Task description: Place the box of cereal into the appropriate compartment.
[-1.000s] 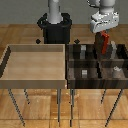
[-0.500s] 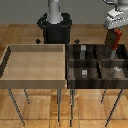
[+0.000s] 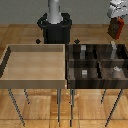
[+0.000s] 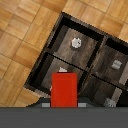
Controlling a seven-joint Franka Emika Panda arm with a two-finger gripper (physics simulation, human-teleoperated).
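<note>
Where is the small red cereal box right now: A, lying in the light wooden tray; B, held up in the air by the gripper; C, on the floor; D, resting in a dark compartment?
B: the small red cereal box hangs gripped beneath the gripper, above the dark divided tray.

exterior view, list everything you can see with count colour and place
cereal box: 1, red, held in the air above the far corner of the dark bin at the exterior view's right
light tray: 1, tan, on thin legs, at the exterior view's left
dark bin: 1, dark brown, four compartments, beside the tray at the exterior view's right
small items: several, grey-white, in the bin's compartments, too small to identify
floor: wood, under everything
robot base: 1, black, behind the tray
gripper: 1, white, shut on the box
</note>
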